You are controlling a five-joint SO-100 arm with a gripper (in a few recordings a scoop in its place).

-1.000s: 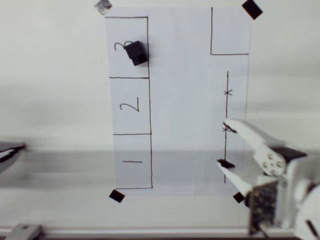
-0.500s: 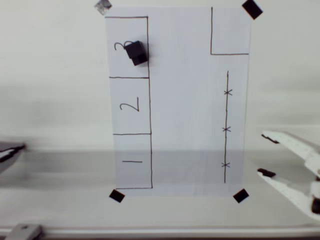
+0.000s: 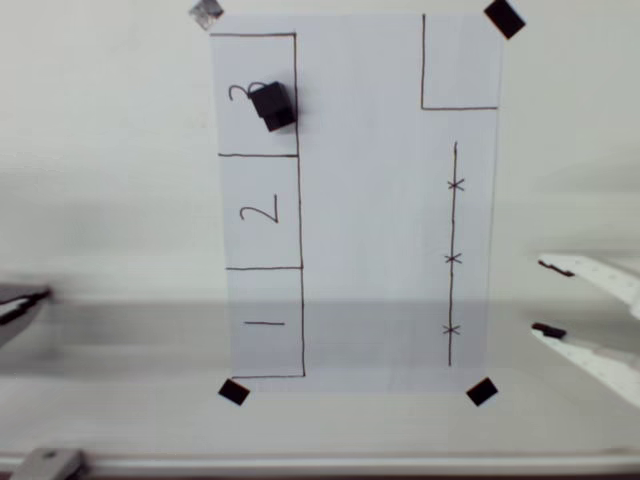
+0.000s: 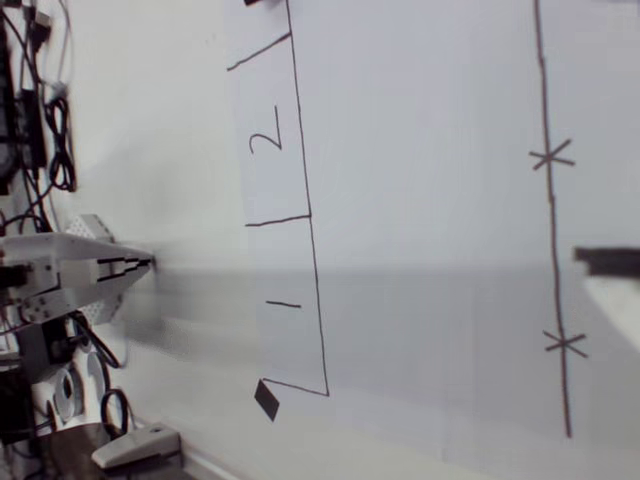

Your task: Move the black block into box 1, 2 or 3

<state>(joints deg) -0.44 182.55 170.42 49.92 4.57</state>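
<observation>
In the overhead view the jaws (image 3: 545,297) show at the right edge of the frame, lower right, about half open with nothing between them. Two white fingers with dark tips point left, the upper finger (image 3: 590,271) and the lower one both over bare table (image 3: 110,200), just off the right edge of the paper (image 3: 370,200). The strip of table between the fingertips and the paper edge is bare, and so is the middle of the sheet from the pen line with three crosses (image 3: 453,255) to the column of boxes.

The black block (image 3: 272,105) lies far from the jaws, in the upper left part of the paper, across the full width of the sheet and well above them. It sits inside the box marked 3 (image 3: 256,95), the top box of the column, against that box's right line, with its corner touching or just over the line; the drawn "3" is just to its left. It is a small matte black cube, turned slightly askew to the box lines.

Black tape squares (image 3: 481,391) hold three of the paper's corners.
</observation>
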